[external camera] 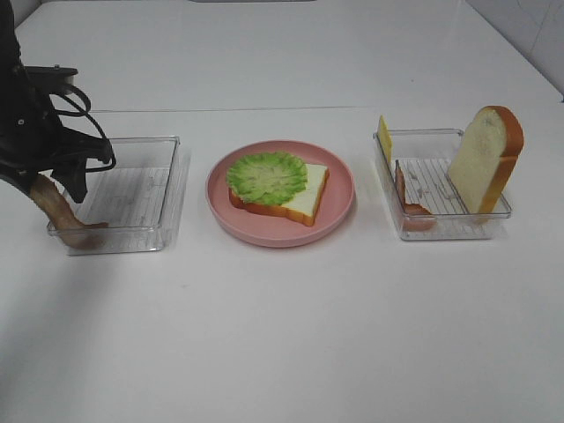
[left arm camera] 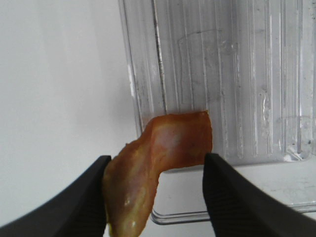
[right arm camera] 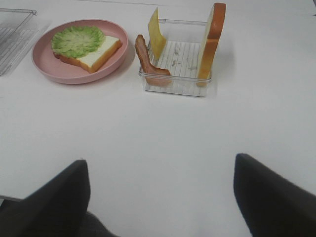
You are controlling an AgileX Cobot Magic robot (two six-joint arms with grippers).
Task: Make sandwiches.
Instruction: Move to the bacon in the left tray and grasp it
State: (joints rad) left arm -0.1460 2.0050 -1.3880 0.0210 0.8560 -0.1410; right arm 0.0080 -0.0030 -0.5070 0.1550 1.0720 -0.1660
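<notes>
Two grippers: left gripper (left arm camera: 156, 157) has a bacon strip (left arm camera: 163, 143) hanging between parted fingers at the left tray (external camera: 167, 189) corner, clamping unclear; right gripper (right arm camera: 160, 162) gapes empty. Bread (external camera: 308, 198) under lettuce (external camera: 264, 176) lies on the plate (external camera: 339, 189).

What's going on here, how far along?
The left gripper has a reddish-brown toy bacon strip between its fingers, the strip's far end at a corner of the left clear plastic tray. The round pink plate holds a white bread slice topped with a ruffled green lettuce leaf. The right clear tray holds a yellow cheese slice, another bacon strip and an upright bread slice. The right gripper hangs open above the table.
</notes>
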